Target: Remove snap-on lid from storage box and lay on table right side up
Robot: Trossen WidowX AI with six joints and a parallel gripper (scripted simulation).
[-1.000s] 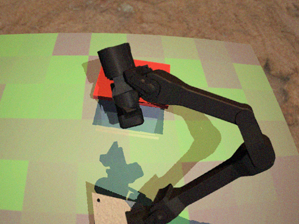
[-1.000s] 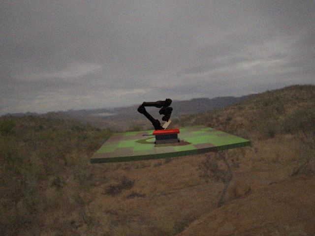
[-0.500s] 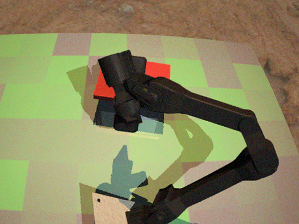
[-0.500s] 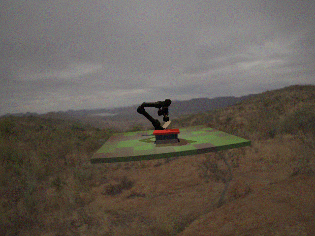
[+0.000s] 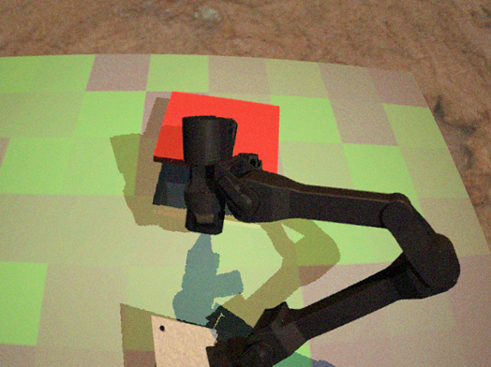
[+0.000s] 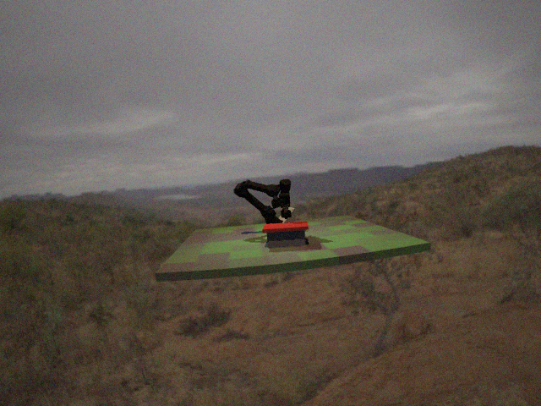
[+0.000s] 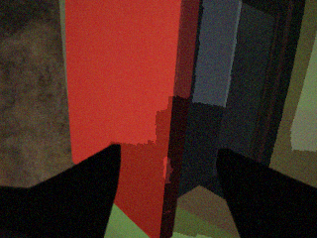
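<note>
The red lid (image 5: 255,128) (image 6: 285,227) (image 7: 124,74) sits level on top of the dark blue-grey storage box (image 5: 170,187) (image 6: 285,236) (image 7: 215,55). In the top view the arm covers part of the lid and the box's front side. My gripper (image 7: 169,155) is partly open and holds nothing. It points down over the lid's front edge. In the wrist view that edge runs between the fingertips, the left one over the lid's top and the right one over the box's side. The fingertips are hidden in the top view, and their exact height over the lid is unclear.
A beige board (image 5: 180,361) stands tilted near the arm's base at the front. The checkered table (image 5: 2,305) (image 6: 371,238) carries the box towards its far side in the top view. The arm reaches in from the right there, above the table.
</note>
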